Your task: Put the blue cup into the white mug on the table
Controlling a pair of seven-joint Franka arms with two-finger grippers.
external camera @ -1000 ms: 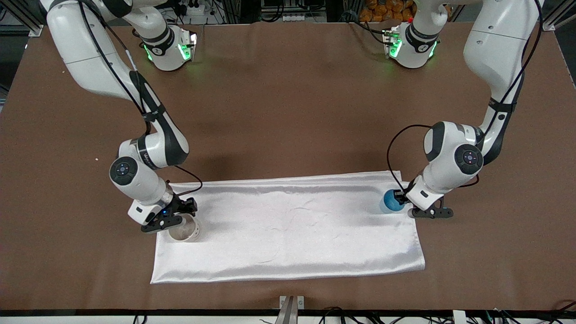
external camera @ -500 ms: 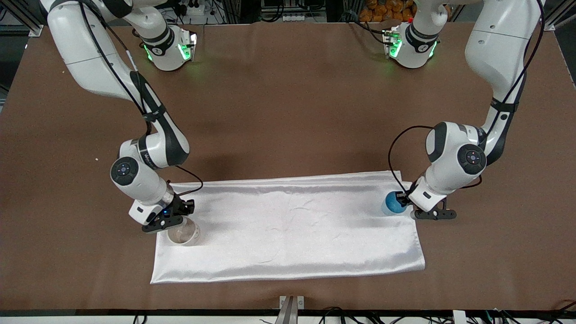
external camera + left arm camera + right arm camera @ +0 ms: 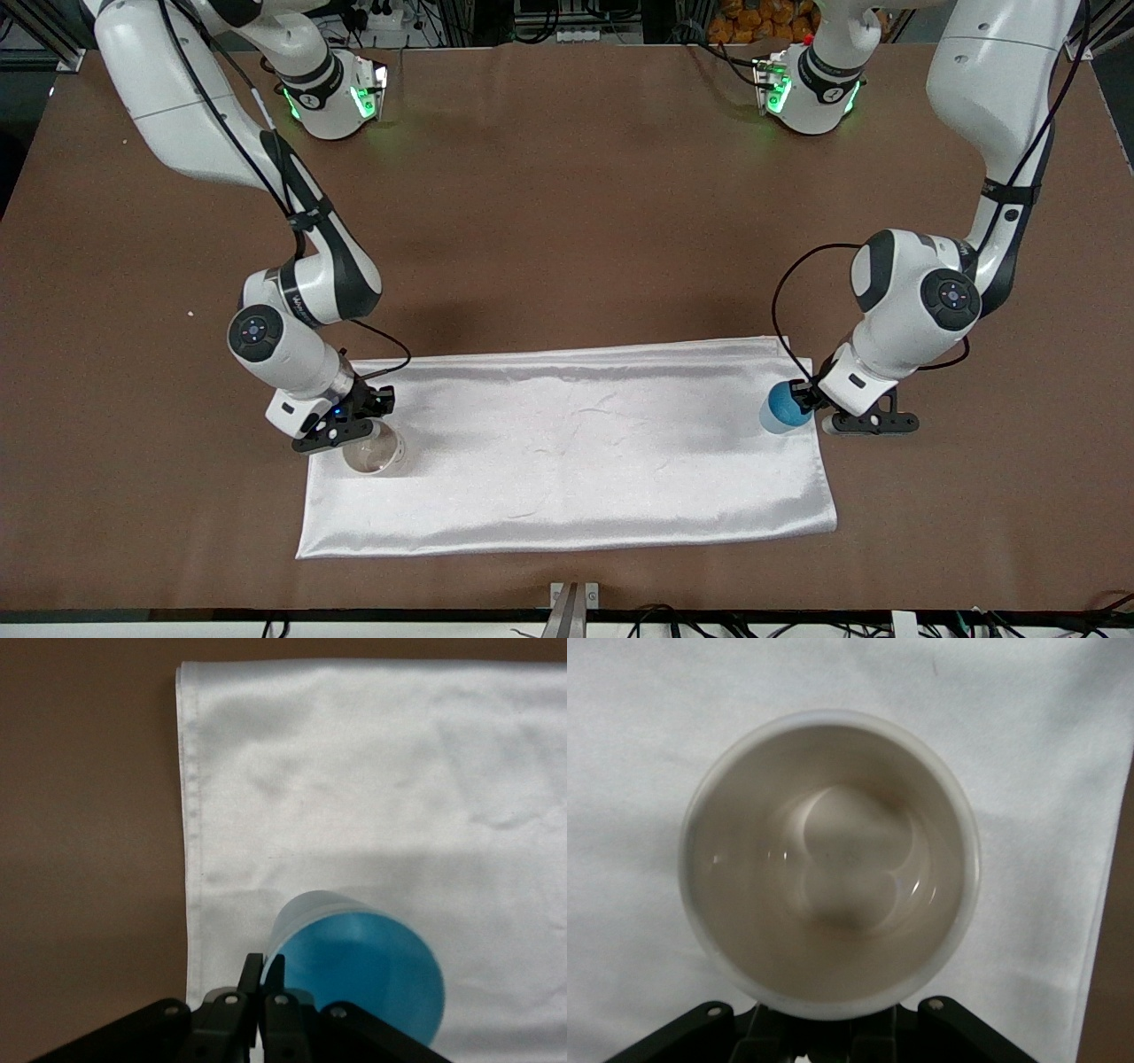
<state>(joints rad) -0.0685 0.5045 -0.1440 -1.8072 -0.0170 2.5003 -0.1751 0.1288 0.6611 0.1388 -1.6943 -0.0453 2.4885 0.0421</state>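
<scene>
Pinched on the rim wall of the blue cup (image 3: pixel 354 966) are the closed fingers of the left gripper (image 3: pixel 261 979), one inside and one outside, over the white cloth (image 3: pixel 567 443) near its edge at the left arm's end. Seems lifted a little, with a shadow on the cloth below, but hard to confirm.

At the other end of the cloth, closed on the white mug (image 3: pixel 828 864) from the handle side, the right gripper (image 3: pixel 350 427); handle itself hidden under the fingers. Mug mouth up, inside off-white and with nothing in it. Whether raised or resting on the cloth, cannot be told.

Cup and mug well apart, the whole length of the cloth between them, on the brown table (image 3: pixel 567 204).

So, as a judgement: both grasps done, the early part finished. Left to do: bring cup and mug together, align the cup over the mug mouth, lower it in, release.
</scene>
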